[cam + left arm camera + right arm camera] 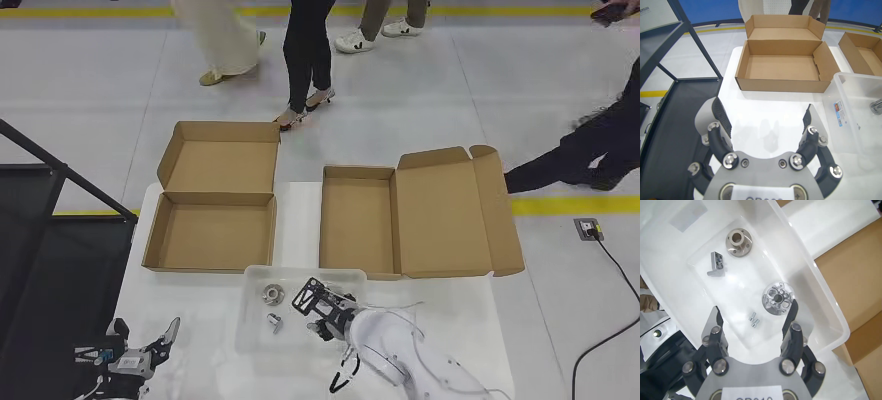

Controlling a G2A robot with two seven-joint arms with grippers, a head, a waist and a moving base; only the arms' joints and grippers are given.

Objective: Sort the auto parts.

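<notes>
Top view: clear bin point(300, 272) sits at 6 o'clock on the counter point(298, 230). Left box point(212, 235) is at 10, right box point(358, 225) at 2. L tool point(147, 330) is at 8, R tool point(318, 298) in the bin.

L wrist view: L tool is spread wide, holding nothing, over bare counter.

R wrist view: R tool is spread, empty, above 2 tiny pins point(754, 319). One finger is right by the round hub point(777, 300). Closing could bump the hub or flick the pins away. Flange point(738, 242) & bracket point(717, 264) lie apart.

On the table point(465, 305), the left box point(212, 235) sits centre-left of the frame and the right box point(357, 225) centre-right. Below and between them, the bin point(300, 271) holds a flange point(273, 294), bracket point(274, 321), hub point(777, 298) and pins point(754, 319).
</notes>
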